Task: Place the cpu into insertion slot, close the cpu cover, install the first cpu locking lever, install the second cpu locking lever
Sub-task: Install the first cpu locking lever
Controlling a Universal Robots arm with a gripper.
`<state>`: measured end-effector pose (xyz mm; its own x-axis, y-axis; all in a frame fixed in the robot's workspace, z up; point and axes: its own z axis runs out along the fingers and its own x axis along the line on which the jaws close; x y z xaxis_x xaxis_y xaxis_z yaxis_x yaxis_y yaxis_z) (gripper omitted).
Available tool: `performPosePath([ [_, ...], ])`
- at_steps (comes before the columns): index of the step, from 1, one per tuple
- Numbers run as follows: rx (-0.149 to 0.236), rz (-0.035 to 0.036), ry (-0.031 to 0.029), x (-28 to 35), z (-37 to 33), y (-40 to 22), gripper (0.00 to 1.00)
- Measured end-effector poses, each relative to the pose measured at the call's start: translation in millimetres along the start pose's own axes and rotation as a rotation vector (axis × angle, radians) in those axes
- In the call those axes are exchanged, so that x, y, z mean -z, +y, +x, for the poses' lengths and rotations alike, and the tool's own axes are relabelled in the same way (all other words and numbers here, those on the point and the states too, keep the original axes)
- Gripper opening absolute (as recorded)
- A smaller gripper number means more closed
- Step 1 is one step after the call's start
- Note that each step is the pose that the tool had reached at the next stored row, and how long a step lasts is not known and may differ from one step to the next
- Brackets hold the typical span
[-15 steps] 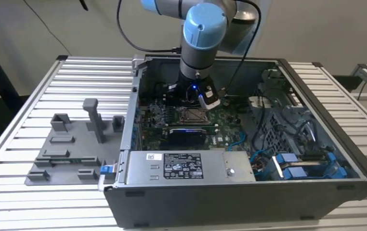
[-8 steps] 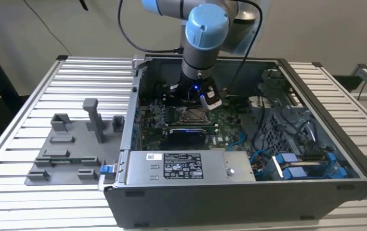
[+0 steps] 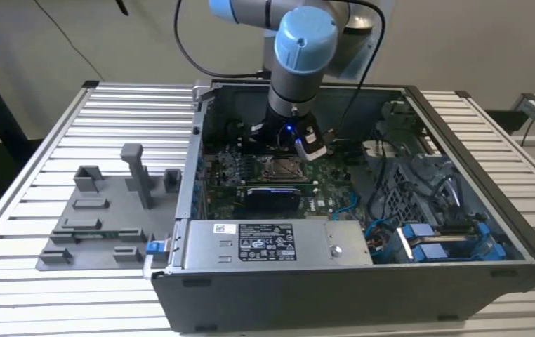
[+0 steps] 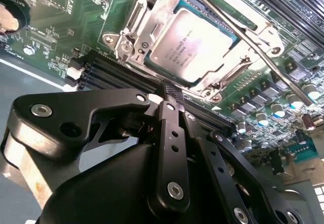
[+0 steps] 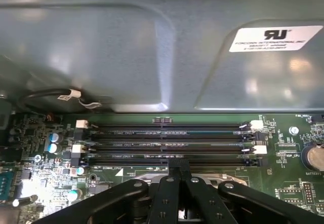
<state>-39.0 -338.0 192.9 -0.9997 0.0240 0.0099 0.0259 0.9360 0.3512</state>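
Black finger links of my gripper (image 4: 172,89) crowd the foreground in both wrist views. The two fingers are drawn together to a narrow tip, and nothing is visible between them.

Just beyond that tip, in the second wrist view, the cpu (image 4: 192,44) lies flat in the insertion slot (image 4: 126,39). Its silvery-beige top shows through the square cut-out of the cpu cover (image 4: 230,62), which lies down around it. A thin metal lever (image 4: 276,67) runs along one side of the cover; I cannot tell whether it is latched.

In the first wrist view the same tip hangs beside a bank of long black memory slots (image 5: 172,145) on the green motherboard (image 5: 288,153).

In the exterior view my arm (image 3: 295,63) drops from the top centre of the frame into the open computer case (image 3: 361,288). The gripper hangs over the board just above the slot in the picture, near it; I cannot tell whether it touches. A labelled metal box (image 3: 267,242) lies inside the case in the lower middle of the frame. At the exterior view's left, a grey fixture plate (image 3: 99,217) rests on the slatted table (image 3: 52,126).
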Motion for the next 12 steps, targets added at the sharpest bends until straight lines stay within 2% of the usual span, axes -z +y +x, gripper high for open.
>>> performPosePath([
  [12, 0.0, -0.0009, 0.0001, -1.4, -5.6, -0.5, 0.11],
])
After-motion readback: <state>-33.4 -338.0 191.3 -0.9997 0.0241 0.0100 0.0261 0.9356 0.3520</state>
